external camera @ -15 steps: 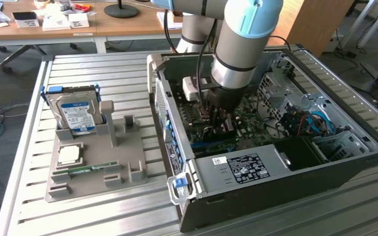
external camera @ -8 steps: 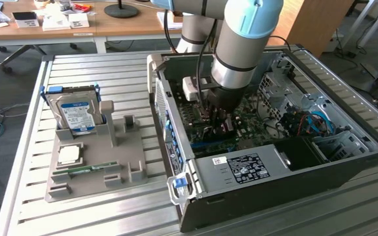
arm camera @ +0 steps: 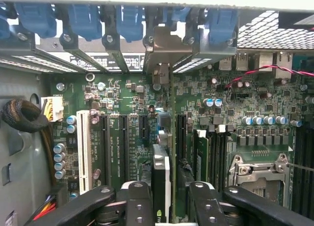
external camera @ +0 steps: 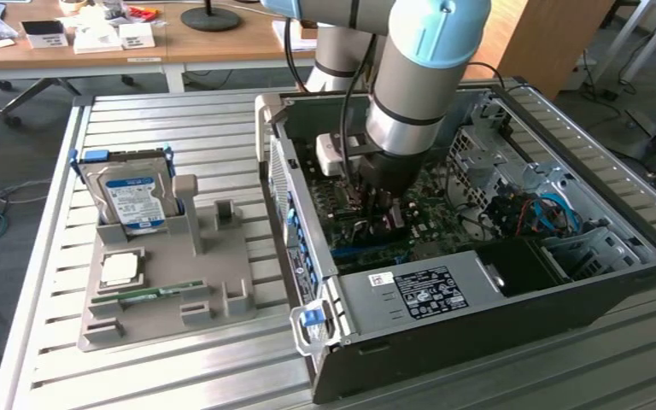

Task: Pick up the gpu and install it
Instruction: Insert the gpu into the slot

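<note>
The gpu [arm camera: 161, 174] stands edge-on and upright in a slot of the green motherboard [arm camera: 122, 96]. Its silvery end bracket [arm camera: 162, 49] sits at the rear slot opening of the case. My gripper [arm camera: 170, 195] straddles the card's near end. One black finger [arm camera: 139, 204] lies close against the card, and the other finger [arm camera: 203, 204] stands apart from it with board showing in the gap. The jaws are open around the card. In the exterior view my gripper [external camera: 376, 224] reaches down inside the open computer case [external camera: 601, 282].
A grey holder [external camera: 168, 290] on the slatted table carries a hard drive [external camera: 132, 201], a processor chip [external camera: 120, 269] and a memory stick [external camera: 146, 295]. The power supply [external camera: 425, 290] fills the case's near end. Blue slot clips [arm camera: 130, 20], a black cable bundle [arm camera: 22, 115] and the processor socket [arm camera: 257, 169] surround the card.
</note>
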You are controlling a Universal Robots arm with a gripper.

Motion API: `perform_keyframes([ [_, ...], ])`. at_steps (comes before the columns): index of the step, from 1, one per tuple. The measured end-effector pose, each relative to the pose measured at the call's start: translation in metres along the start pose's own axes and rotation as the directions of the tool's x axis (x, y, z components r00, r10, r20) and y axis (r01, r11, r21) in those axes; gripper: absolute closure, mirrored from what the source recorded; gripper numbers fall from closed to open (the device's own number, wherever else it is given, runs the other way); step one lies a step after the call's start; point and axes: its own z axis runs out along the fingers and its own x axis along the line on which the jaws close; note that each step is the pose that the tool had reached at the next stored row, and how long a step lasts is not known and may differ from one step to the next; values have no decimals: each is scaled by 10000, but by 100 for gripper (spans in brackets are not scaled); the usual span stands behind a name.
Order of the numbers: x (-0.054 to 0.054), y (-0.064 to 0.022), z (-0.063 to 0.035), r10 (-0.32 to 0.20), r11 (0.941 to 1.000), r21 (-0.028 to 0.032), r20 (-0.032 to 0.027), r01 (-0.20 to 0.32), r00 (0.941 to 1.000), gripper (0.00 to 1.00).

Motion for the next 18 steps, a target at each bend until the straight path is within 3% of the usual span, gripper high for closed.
perform_keyframes([
  [18,-8,-2,-99,-1,10000,0,0,1,10000,65],
])
